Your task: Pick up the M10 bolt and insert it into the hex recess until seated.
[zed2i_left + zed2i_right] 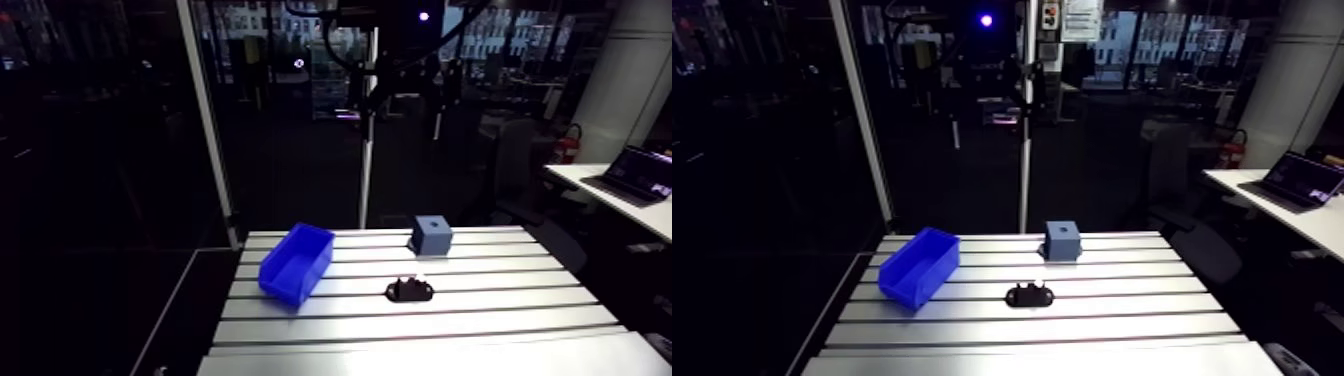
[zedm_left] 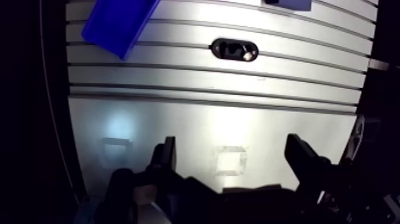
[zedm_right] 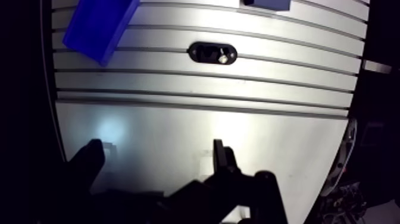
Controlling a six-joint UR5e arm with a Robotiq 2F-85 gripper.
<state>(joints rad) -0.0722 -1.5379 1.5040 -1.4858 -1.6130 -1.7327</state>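
A slotted aluminium table (image 2: 208,113) is seen from above in the wrist view. The gripper (image 2: 232,149) is held over the smooth near part of the table. Its two dark fingers (image 2: 168,156) are spread wide apart, and nothing is held between them. Straight ahead of the gripper, several slots away and well apart from it, a black oval holder (image 2: 229,47) is laid flat on the table. Its long axis is set along the slots, roughly parallel to the line between the two fingers. A small bright metal spot (image 2: 247,55) is seen at the end of the oval farther from the blue bin (image 2: 116,24). This spot is judged to be the M10 bolt, probably standing on end, though its own axis cannot be told. In the arm view a grey-blue block (image 1: 432,235) is shown just beyond the holder, toward the far edge of the table. A dark recess, likely the hex recess, can be made out in the top of the block. The reach is judged to go forward and down, slightly toward the side away from the bin.
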